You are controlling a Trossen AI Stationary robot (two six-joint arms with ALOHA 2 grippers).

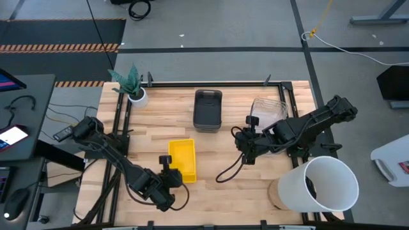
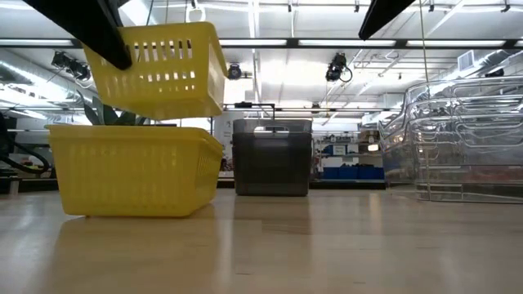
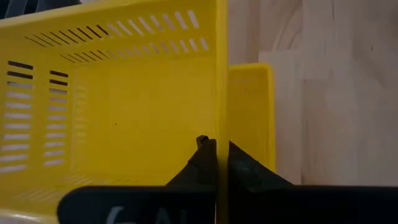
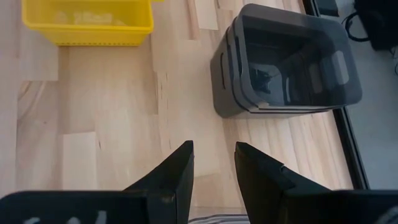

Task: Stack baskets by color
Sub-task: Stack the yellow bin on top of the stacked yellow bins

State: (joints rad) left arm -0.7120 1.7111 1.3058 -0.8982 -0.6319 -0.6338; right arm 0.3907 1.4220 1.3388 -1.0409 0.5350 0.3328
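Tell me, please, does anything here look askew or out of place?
Only the yellow basket gripped by the left gripper: it hangs tilted above the yellow basket on the table, not yet nested.

— Baskets?
— Bright yellow on the lifted basket (image 2: 159, 69), slotted walls; same yellow, fine slots, on the basket below (image 2: 131, 170). Smoky dark grey on the stack (image 1: 208, 110) at twelve o'clock. Clear on the stack (image 1: 267, 112) at two o'clock.
— Rest?
— Pale blond wood planks on the table (image 1: 223, 160). White on the bucket (image 1: 323, 185), five o'clock. Green plant (image 1: 128, 78), white pot, ten o'clock.
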